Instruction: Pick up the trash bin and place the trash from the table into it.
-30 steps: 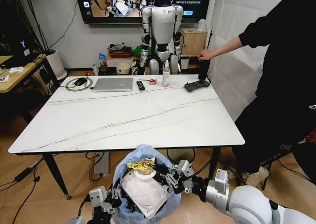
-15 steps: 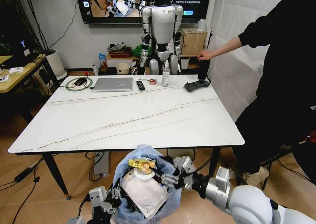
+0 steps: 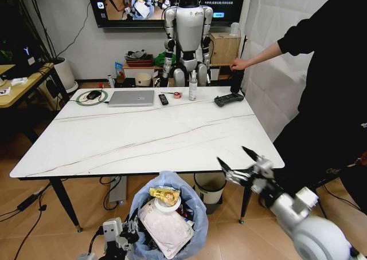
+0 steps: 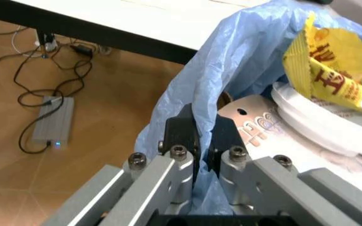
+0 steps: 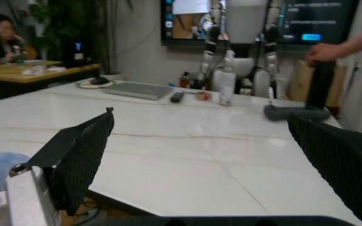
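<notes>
The white marble counter (image 3: 149, 134) fills mid-frame. At the lower centre, the trash bin (image 3: 166, 220) is held up by the left gripper (image 4: 197, 141), clenched on its bag rim, so litter can be dropped in; the right gripper (image 3: 241, 165) is spread wide, released.

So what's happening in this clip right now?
The left gripper is shut on the bag-lined rim of the trash bin, holding it just below the near edge of the table. The bin is full: a yellow wrapper, a white plate and a flat white packet lie on top. The right gripper is open and empty, raised by the table's near right corner.
</notes>
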